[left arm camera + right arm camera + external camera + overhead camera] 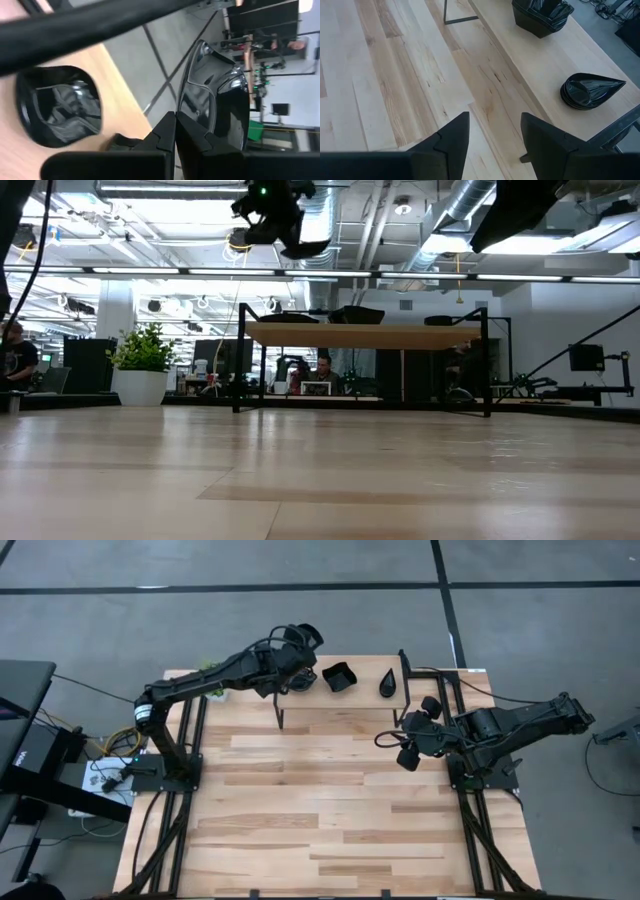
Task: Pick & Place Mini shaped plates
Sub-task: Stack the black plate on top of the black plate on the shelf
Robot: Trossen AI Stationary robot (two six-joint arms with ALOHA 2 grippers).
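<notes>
With the left gripper [175, 132] clamped on the rim of a plate [212, 100] above the shelf [540, 65], apparently in transit, the next move calls for lowering it onto the rounded stack at the shelf's left end; the right gripper [492, 137] waits open nearby.

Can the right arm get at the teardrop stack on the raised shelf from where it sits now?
Probably yes. The right end effector is open and empty, the teardrop stack sits uncovered on the shelf, and nothing shows between them. The left end effector holds a plate elsewhere.
</notes>
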